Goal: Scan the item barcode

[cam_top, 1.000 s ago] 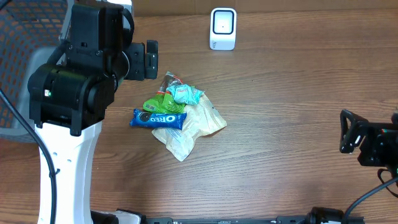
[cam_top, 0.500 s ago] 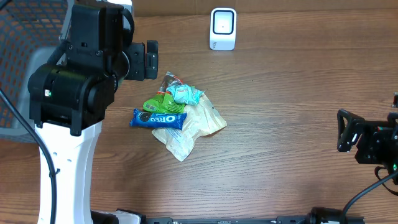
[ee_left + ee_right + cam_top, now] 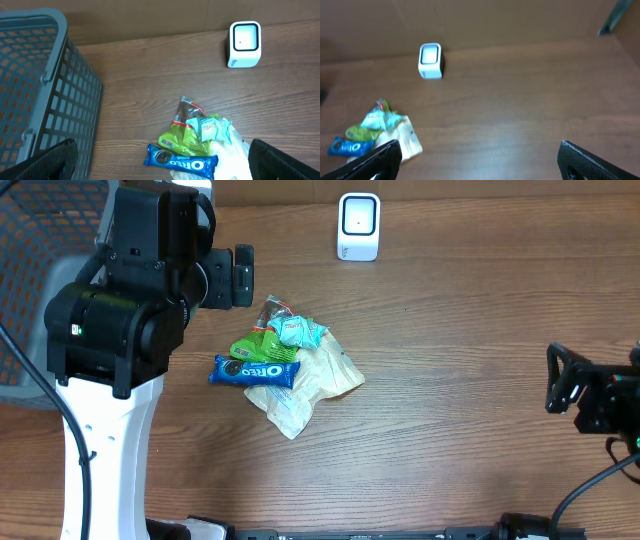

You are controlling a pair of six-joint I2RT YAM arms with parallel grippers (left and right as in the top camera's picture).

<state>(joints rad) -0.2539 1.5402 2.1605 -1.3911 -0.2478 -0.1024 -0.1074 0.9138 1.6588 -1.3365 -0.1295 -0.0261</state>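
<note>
A small pile of snack packets lies on the wooden table: a blue Oreo pack [image 3: 254,370] [image 3: 181,162], a green packet [image 3: 255,346] with a barcode [image 3: 166,144], a teal packet [image 3: 297,330] and a crumpled clear bag [image 3: 305,385]. The white scanner [image 3: 358,225] [image 3: 244,43] [image 3: 430,60] stands at the far edge. My left gripper [image 3: 232,277] [image 3: 162,152] hovers open above the pile's left side, holding nothing. At the table's right side my right gripper [image 3: 557,383] [image 3: 480,155] is open and empty, far from the pile [image 3: 375,132].
A grey mesh basket [image 3: 40,240] [image 3: 40,85] stands at the far left beside the left arm. Bare wooden tabletop [image 3: 450,360] stretches between the pile and the right gripper.
The right gripper has drifted slightly away from me, toward the far edge. The left arm and the packets have not moved.
</note>
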